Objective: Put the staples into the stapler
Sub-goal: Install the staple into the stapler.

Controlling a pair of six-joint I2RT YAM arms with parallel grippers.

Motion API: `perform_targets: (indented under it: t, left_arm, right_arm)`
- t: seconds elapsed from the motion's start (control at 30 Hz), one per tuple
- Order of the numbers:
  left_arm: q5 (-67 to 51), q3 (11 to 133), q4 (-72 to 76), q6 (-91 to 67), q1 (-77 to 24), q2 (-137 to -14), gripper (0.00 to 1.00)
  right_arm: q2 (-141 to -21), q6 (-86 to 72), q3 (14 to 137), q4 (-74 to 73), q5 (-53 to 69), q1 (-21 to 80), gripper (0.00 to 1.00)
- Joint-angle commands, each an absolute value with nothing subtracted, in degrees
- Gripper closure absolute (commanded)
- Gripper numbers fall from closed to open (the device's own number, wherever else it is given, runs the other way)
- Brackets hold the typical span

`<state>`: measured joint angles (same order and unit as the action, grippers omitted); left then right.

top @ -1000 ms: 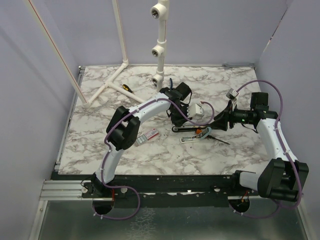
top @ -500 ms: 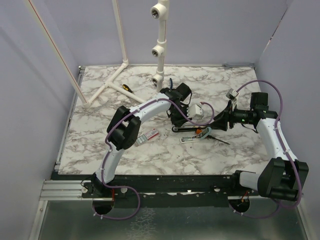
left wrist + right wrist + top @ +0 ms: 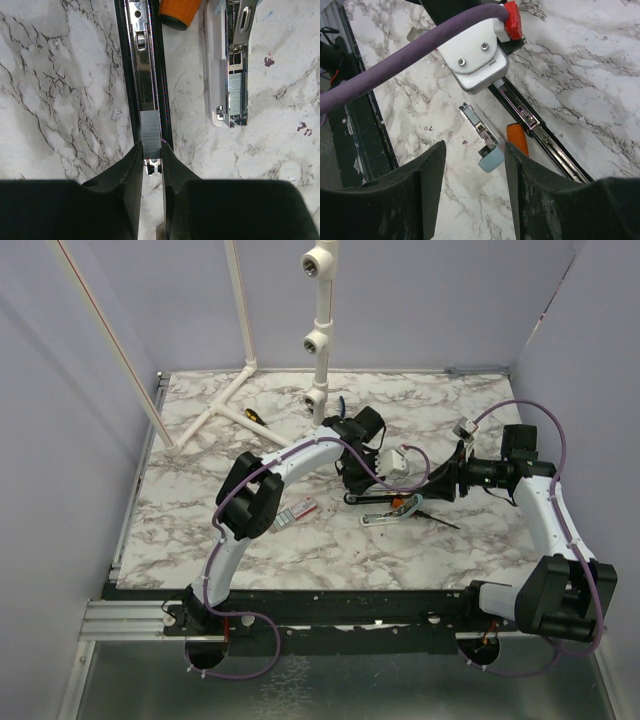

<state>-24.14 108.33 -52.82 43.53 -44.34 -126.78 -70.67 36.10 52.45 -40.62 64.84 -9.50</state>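
The black stapler (image 3: 372,498) lies open mid-table, its metal channel (image 3: 142,60) facing up. A silvery staple strip (image 3: 150,131) sits in the channel's near end. My left gripper (image 3: 150,150) is closed narrowly on the strip's near end, right over the stapler (image 3: 355,483). The white staple box (image 3: 298,511) with red marks lies to the stapler's left. My right gripper (image 3: 475,147) is open and empty, hovering above the table just right of the stapler (image 3: 432,490). The stapler's rail also shows in the right wrist view (image 3: 540,135).
A smaller white and pale teal stapler (image 3: 383,519) (image 3: 490,160) lies open beside the black stapler, with an orange-handled screwdriver (image 3: 404,505) (image 3: 518,138) between them. White PVC pipes (image 3: 320,330) stand at the back, and a T-shaped pipe (image 3: 215,415) lies at back left.
Nothing has clearly moved; the left arm shifts only slightly and the right arm holds still.
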Motion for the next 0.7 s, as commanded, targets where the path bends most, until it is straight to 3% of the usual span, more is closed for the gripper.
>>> perform_targets:
  t: [0.0,0.67]
  left_arm:
    - [-23.3,110.3,-54.4,43.4,-44.7,-128.3,0.8]
    - [-21.9,111.1,-54.9,43.3,-44.8,-129.4,0.8]
  right_arm:
    - [-71.4,37.0,54.2,-42.4,66.3,-9.8,0.45]
    - [-71.5,37.4,54.4,-43.0,66.4,-9.9,0.45]
